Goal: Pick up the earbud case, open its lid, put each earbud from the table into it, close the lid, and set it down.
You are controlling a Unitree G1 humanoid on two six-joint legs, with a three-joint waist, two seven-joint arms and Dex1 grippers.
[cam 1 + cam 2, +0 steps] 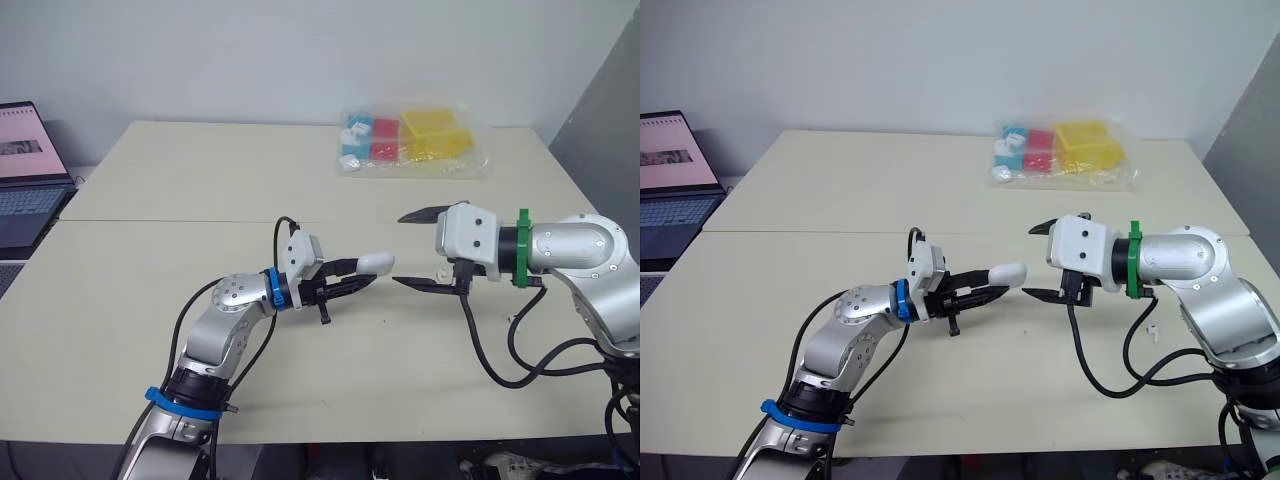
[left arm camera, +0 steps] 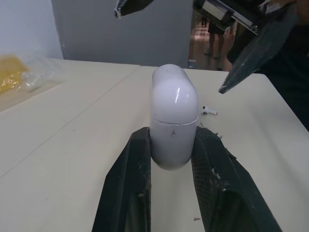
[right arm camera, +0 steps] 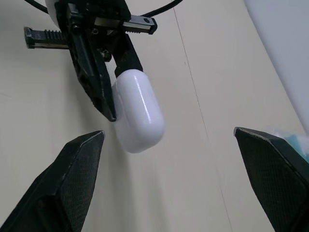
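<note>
Left gripper: two black fingers pinched narrow on the base half of the glossy white rounded earbud case. The lid end pokes past the fingertips and the lid seam is closed. The case sits near the centre of the pale cream table.

Right gripper: at 3 o'clock of the case and just apart from it, with fingers spread wide and nothing between them.

One small white earbud lies on the tabletop under the right arm.

Clear plastic bag of coloured blocks at 1 o'clock, far edge. Open laptop at 9 o'clock, off the table.
</note>
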